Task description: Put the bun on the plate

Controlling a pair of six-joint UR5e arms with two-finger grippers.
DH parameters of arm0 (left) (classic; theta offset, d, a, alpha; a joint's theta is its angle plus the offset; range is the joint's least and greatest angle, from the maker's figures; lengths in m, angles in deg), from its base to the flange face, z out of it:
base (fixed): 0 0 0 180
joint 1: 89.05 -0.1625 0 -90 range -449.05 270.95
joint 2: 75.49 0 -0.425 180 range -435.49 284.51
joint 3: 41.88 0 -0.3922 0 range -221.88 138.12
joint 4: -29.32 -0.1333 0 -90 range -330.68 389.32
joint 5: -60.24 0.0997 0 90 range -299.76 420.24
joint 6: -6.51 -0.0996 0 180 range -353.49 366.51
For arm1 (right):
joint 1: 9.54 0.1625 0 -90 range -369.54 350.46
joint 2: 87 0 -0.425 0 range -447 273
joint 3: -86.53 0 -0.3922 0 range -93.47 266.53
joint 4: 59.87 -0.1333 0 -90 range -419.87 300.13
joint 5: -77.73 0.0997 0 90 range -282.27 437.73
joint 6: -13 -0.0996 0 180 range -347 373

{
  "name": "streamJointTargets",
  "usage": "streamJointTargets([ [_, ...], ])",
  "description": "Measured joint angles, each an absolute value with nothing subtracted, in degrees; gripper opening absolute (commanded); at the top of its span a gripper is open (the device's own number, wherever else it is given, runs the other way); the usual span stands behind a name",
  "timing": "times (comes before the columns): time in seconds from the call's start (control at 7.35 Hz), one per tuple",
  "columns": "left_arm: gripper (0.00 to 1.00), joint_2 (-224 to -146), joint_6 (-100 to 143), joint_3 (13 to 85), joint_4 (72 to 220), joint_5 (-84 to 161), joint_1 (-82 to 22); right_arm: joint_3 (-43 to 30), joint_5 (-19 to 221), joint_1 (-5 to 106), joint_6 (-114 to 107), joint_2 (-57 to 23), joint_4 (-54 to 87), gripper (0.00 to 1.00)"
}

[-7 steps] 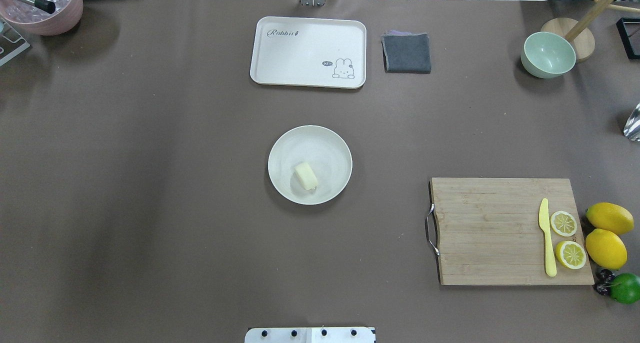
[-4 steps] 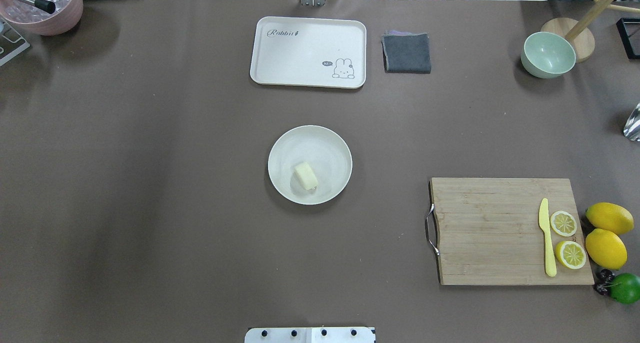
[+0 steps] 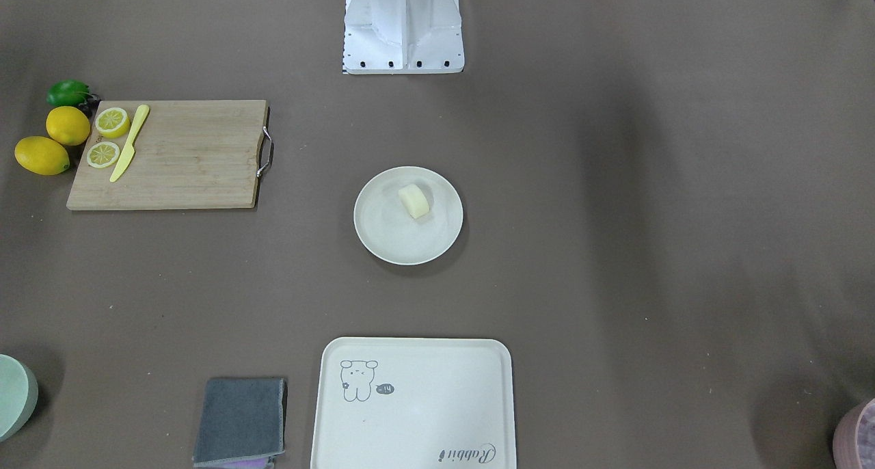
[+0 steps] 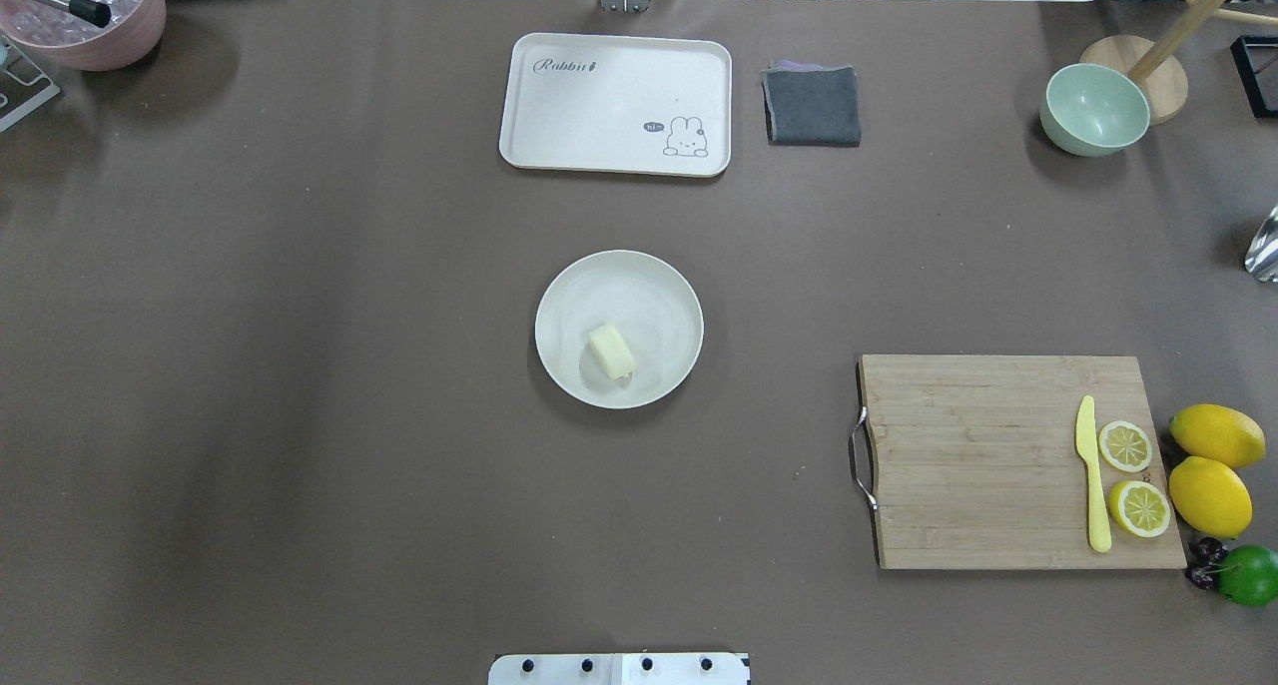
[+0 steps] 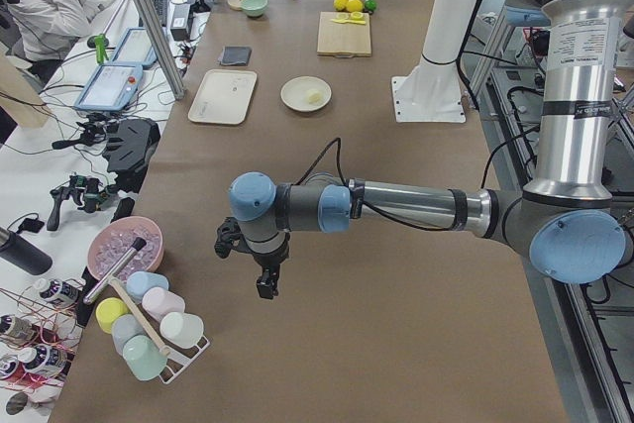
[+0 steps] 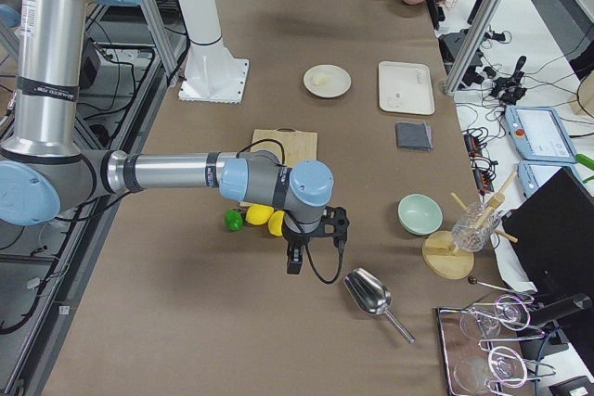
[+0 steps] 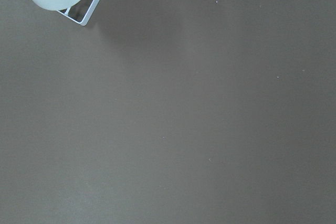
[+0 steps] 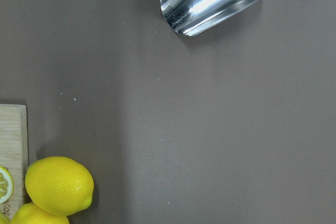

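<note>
Nothing has shifted in the overhead view over the last second: same layout, and no arm has come into it.

Sweeping left to right, the pink bowl [image 4: 90, 26] sits in the upper left corner. My left gripper [image 5: 265, 279] shows only in the left side view, low in the frame over bare table near the cup rack [image 5: 149, 329]. From there I cannot tell how its jaws stand.

At upper centre is the cream tray [image 4: 599, 106], with "Rabbit" in script at its top left corner. A tiny speech bubble beside the rabbit drawing looks like "hi". I can read no other writing.

Dead centre is the plate [image 4: 659, 296], and the bun [image 4: 611, 351] lies inside it toward the lower left, clear of the rim. I judge the task done: nothing is left but to keep both arms away.

Further right are the grey cloth [image 4: 812, 106], then the cutting board [image 4: 978, 465] at lower right with 2 lemon halves [image 4: 1125, 445]. My right gripper [image 6: 292, 261] shows only in the right side view, mid-frame beside the whole lemons [image 6: 260, 217]. Its jaws I cannot judge either.
</note>
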State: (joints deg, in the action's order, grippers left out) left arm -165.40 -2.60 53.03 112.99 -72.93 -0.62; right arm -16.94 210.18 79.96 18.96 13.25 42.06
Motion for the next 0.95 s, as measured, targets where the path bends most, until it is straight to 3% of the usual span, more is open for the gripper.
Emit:
streamJointTargets([
  [0.95, 0.98, -165.5, -2.6, 53.1, 113.0, -72.9, -0.6, -15.4, 210.3, 80.0, 18.7, 13.1, 38.3, 1.00],
])
